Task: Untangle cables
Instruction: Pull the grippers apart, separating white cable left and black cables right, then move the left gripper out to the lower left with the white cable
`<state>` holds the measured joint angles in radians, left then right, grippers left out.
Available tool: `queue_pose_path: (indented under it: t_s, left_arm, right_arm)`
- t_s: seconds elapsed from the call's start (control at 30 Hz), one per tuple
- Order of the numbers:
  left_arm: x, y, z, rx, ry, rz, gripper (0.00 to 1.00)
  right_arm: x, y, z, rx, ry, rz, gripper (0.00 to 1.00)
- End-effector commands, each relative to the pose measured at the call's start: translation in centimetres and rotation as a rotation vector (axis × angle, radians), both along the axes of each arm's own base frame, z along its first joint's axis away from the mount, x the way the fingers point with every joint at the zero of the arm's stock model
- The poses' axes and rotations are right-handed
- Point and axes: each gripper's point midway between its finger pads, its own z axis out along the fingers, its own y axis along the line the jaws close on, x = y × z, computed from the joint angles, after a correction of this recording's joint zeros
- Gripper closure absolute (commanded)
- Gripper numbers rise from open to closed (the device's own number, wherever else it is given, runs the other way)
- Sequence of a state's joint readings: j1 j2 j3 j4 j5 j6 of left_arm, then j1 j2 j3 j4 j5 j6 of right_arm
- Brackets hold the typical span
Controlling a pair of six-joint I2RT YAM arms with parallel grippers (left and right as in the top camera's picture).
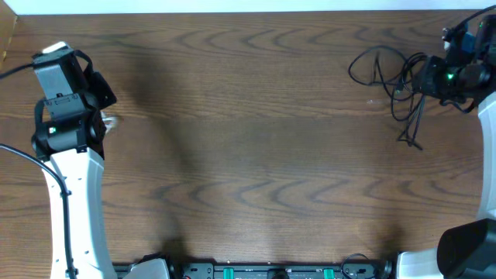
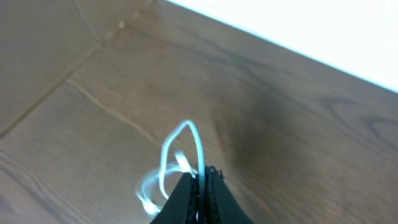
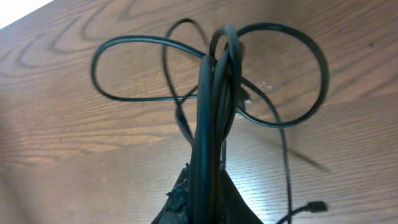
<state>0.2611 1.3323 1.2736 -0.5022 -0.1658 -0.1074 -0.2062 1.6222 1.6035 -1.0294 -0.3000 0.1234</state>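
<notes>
Since the 2 long, thin black cables point(image 3: 211, 106) are looking limp, light and a little springy, they are likely to sag and slip through a loose pinch rather than hold a shape. The small plug ends, or 1 strand clear of the crossings, are seeming the surest places to take hold. The cables are hanging bunched in overlapping loops above the far right corner of the brown wood-grain table point(image 1: 248, 155), with 1 plug end dangling above the wood. The right gripper point(image 3: 202, 183) is pinching several strands of that bundle at once, its jaws closed on them, and the loops are fanning out past the fingertips. The right arm is reaching to the far right edge, its wrist angling over the tangle.

Equally soft and lighter, the short, thin white cable point(image 2: 187, 124) is curling in a small loop at the left side of the table, well apart from the black ones. The left gripper point(image 2: 200, 183) is clamping it, jaws shut on the strand with no gap showing. The left arm is stretching forward along the left edge, its wrist tilting down toward the wood.
</notes>
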Motion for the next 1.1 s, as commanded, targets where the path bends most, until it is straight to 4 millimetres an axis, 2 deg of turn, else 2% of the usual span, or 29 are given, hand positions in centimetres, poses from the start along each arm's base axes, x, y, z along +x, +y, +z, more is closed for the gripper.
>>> queue_pose_path:
  t_s: [0.0,0.2,0.33,0.47,0.67,0.77,0.87,0.97,1.07]
  left_arm:
    - [-0.4,1.6,2.0,0.065,-0.048,0.045,0.93]
    - [-2.2,6.4,3.6,0.149,-0.085,0.226,0.93]
    - [-5.1,10.3,5.7,0.225,-0.101,0.405,0.93]
    - [-7.2,12.7,7.1,0.25,-0.135,0.496,0.93]
    - [-8.8,15.7,7.5,0.267,-0.157,0.582,0.93]
    - [-9.9,17.8,8.4,0.306,-0.188,0.633,0.93]
    - [-11.8,20.1,9.6,0.353,-0.213,0.706,0.93]
    - [-13.2,21.6,9.7,0.362,-0.221,0.752,0.92]
    - [-12.8,22.0,8.2,0.331,-0.185,0.727,0.92]
  right_arm:
    - [0.2,1.1,0.5,0.007,-0.019,0.047,0.99]
    - [0.2,1.2,0.5,0.008,-0.019,0.05,0.99]
    - [0.2,1.5,0.5,0.009,-0.015,0.056,0.99]
    - [0.2,1.6,0.5,0.009,-0.015,0.06,0.99]
    - [0.2,1.6,0.5,0.008,-0.015,0.06,0.99]
    - [0.2,1.6,0.5,0.009,-0.015,0.06,0.99]
    - [0.2,1.6,0.5,0.009,-0.015,0.06,0.99]
    - [0.2,1.7,0.5,0.009,-0.015,0.061,0.99]
    - [0.2,1.6,0.5,0.009,-0.015,0.06,0.99]
